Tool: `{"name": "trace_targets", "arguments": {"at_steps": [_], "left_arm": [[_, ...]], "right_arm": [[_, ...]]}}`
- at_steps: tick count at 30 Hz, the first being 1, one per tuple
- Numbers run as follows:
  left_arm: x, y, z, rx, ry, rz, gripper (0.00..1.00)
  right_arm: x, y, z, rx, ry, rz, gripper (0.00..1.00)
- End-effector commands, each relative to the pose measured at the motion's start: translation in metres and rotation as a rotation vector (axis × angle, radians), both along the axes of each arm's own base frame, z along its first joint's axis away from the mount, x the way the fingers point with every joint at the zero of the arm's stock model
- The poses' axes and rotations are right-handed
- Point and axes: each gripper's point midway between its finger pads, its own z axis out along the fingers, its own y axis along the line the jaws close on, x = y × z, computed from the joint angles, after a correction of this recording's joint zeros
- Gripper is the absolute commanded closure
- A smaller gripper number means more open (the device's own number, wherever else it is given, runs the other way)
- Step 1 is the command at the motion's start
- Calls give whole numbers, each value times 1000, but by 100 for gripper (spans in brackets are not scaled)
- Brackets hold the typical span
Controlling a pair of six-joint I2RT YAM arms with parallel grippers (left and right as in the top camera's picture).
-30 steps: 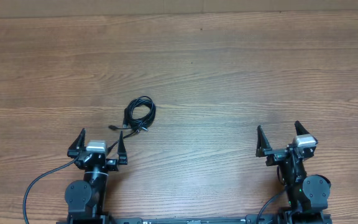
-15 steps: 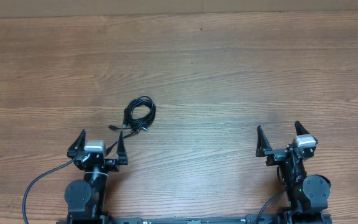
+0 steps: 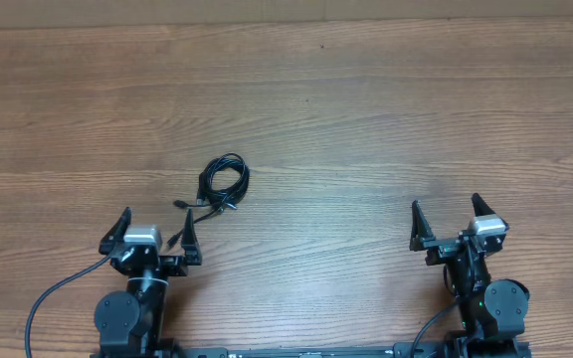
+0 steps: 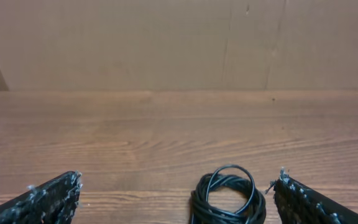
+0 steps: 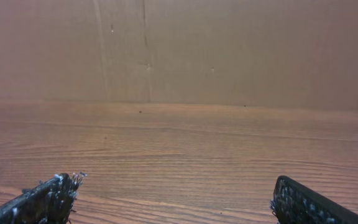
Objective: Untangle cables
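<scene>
The cables [image 3: 223, 183] lie as one small black coil of loops on the wooden table, left of centre, with short plug ends trailing toward the front left. In the left wrist view the coil [image 4: 229, 195] sits low between the fingers, nearer the right one. My left gripper [image 3: 154, 224] is open and empty just in front of the coil; it also shows in the left wrist view [image 4: 178, 198]. My right gripper [image 3: 446, 211] is open and empty at the front right, far from the cables; the right wrist view [image 5: 174, 198] shows only bare wood between its fingers.
The wooden table [image 3: 366, 119] stretches back to a brown wall [image 4: 166, 43]. A thick black arm wire [image 3: 53, 298] loops at the front left beside the left arm base.
My left gripper has risen slightly. The cables and the right arm have not moved.
</scene>
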Motion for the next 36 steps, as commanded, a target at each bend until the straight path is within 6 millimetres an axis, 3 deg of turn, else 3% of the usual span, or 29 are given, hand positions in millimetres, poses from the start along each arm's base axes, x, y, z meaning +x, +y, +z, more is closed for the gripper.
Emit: {"name": "trace_targets", "arguments": {"at_steps": [1, 13, 28, 33, 36], "left_arm": [[-2, 4, 10, -8, -16, 21, 0], [6, 2, 11, -47, 158, 16, 0], [30, -16, 47, -97, 576, -78, 1], [36, -51, 70, -182, 614, -274, 0], [35, -73, 70, -246, 641, -405, 0]], "right_arm": [[0, -2, -2, -4, -5, -10, 0], [0, -2, -2, -4, -5, -10, 0], [0, -2, -2, -4, -5, -10, 0], [0, -2, -2, -4, -5, -10, 0], [0, -2, -2, -4, -5, -10, 0]]}}
